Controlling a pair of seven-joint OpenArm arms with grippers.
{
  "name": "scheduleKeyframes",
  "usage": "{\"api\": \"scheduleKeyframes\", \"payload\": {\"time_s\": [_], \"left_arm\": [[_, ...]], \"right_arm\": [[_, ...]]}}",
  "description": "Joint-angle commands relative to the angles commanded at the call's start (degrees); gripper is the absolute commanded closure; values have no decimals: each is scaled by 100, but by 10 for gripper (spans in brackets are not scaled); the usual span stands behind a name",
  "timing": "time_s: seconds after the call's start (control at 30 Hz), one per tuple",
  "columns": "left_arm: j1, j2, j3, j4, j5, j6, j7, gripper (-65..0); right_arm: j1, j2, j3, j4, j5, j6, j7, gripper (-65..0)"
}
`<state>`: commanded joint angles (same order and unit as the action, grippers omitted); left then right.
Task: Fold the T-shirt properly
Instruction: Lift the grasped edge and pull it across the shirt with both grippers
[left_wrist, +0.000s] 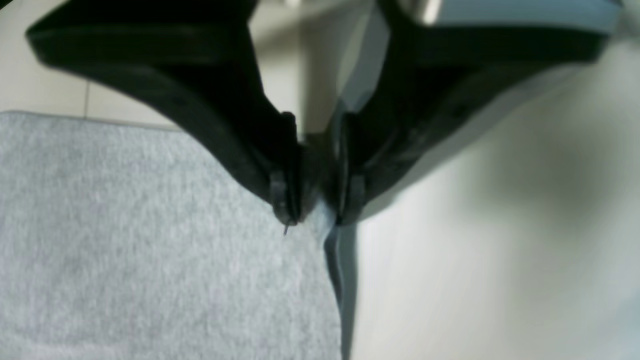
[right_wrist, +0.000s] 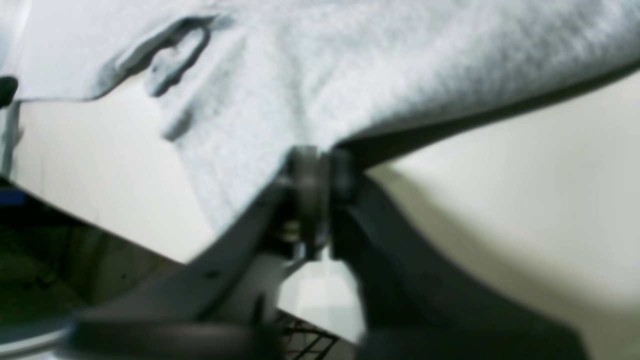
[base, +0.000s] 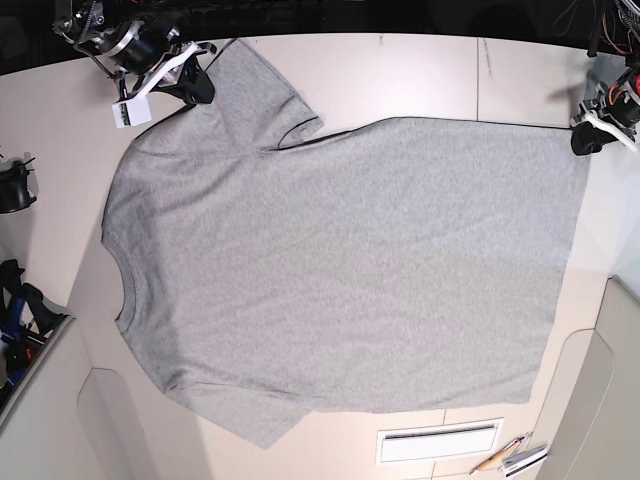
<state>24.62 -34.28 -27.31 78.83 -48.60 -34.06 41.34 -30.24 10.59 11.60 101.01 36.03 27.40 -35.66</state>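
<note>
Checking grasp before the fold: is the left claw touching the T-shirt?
Touching. The left wrist view shows the left claw shut on the corner edge of the T-shirt, with grey fabric pinched between its tips.

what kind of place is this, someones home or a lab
Most likely a robotics lab bench, not a home: a T-shirt lies flat on a white table, both grippers pinch its corners, and pencils lie by a slot.

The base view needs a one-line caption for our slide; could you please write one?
Grey T-shirt spread flat on the table, both grippers pinching its far edge: right gripper at the sleeve, left gripper at the hem corner.
</note>
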Motion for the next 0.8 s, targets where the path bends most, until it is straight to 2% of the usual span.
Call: {"api": "scheduleKeyframes", "payload": {"time_s": [0.07, 0.13, 0.23, 0.37, 0.43, 0.47, 0.57, 0.67, 0.8], "left_arm": [[0, -2, -2, 2, -2, -396, 0, 0], [-2, -2, -2, 2, -2, -588, -2, 0], [0, -4, -4, 35, 0, -588, -15, 0], [4, -4, -35, 90, -2, -594, 4, 0], [2, -2, -170, 164, -50, -594, 4, 0], [4, -2, -247, 188, -129, -594, 9, 0], [4, -4, -420, 289, -407, -594, 184, 0], [-2, -4, -560, 308, -702, -594, 153, 0], [-63, -2, -706, 308, -730, -594, 46, 0]], "right_arm": [[26, 0, 0, 2, -2, 9, -20, 0], [20, 0, 0, 2, -2, 11, -129, 0], [11, 0, 28, 59, 181, 229, -420, 0], [-188, 0, 280, 413, 431, 282, -570, 0], [-289, 2, 470, 616, 610, 466, -579, 0], [-319, 2, 533, 702, 678, 494, -592, 0], [-328, 2, 595, 785, 713, 498, -662, 0], [-297, 2, 597, 785, 837, 501, -656, 0], [20, 0, 597, 785, 791, 501, -662, 0]]}}
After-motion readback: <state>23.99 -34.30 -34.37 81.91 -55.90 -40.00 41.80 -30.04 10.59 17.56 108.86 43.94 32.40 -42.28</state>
